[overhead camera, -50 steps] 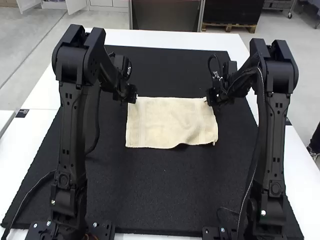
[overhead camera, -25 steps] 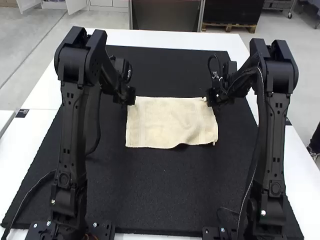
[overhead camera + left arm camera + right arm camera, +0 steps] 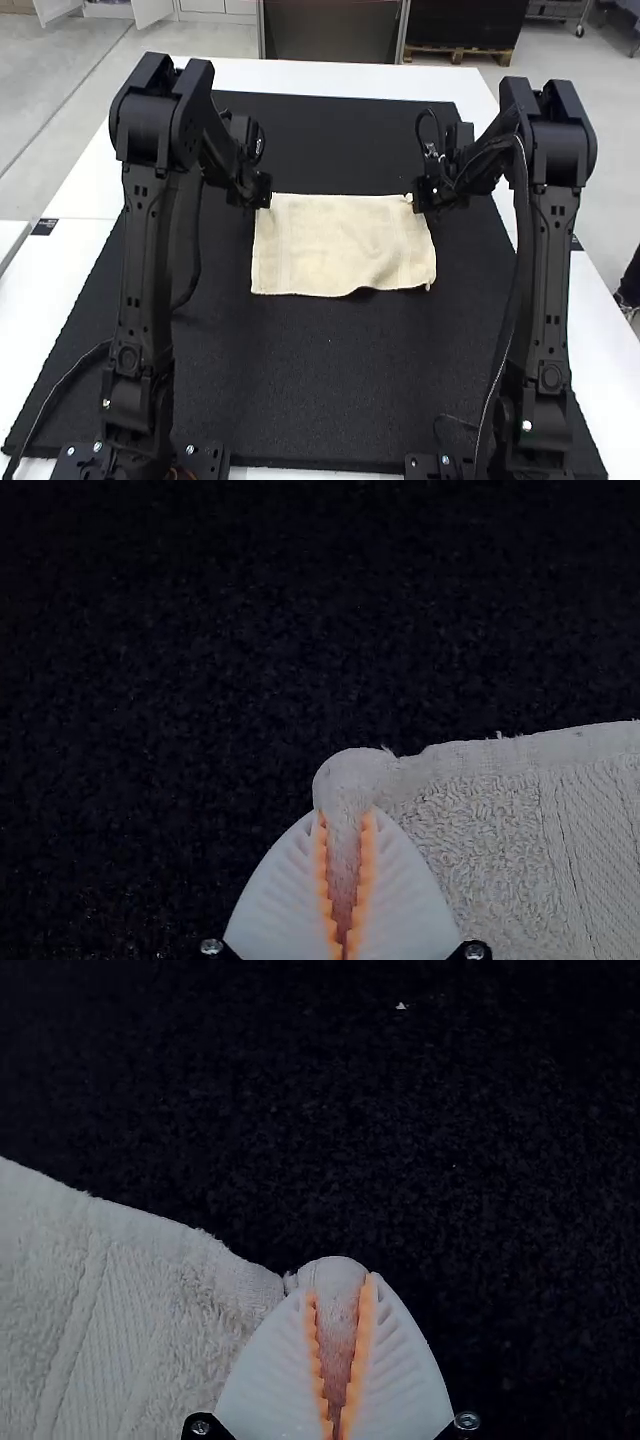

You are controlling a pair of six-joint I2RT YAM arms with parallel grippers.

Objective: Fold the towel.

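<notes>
Black, fine-grained rectangular matting (image 3: 330,400) covers most of the white flat-topped table (image 3: 60,260). Near its middle, toward the far side, lies a cream terry-cloth towel (image 3: 335,240), spread into a rough rectangle with its longer sides running across between the two arms. I cannot tell whether it has one layer or more. Its far edge runs nearly straight, while its near edge bends in a shallow wave right of the middle, with a rumple above a dark shadow. A small nub of cloth (image 3: 430,287) sticks out at the near right corner.

At the far left corner is the black-bodied left gripper (image 3: 264,200); at the far right corner is the black-bodied right gripper (image 3: 416,202).

The left wrist view shows the left gripper (image 3: 345,815) closed on its corner of the towel, cloth pinched between the orange pads (image 3: 323,865) of the white ribbed fingers and bulging in a rounded lump past their tips. The right wrist view shows the right gripper (image 3: 340,1282) clamped likewise on its own corner, a rounded end of cloth poking out beyond the tips. Beside each pinched corner, a ribbed woven band crosses the looped pile. A tiny pale speck (image 3: 401,1006) lies on the matting, apart from the towel.
</notes>
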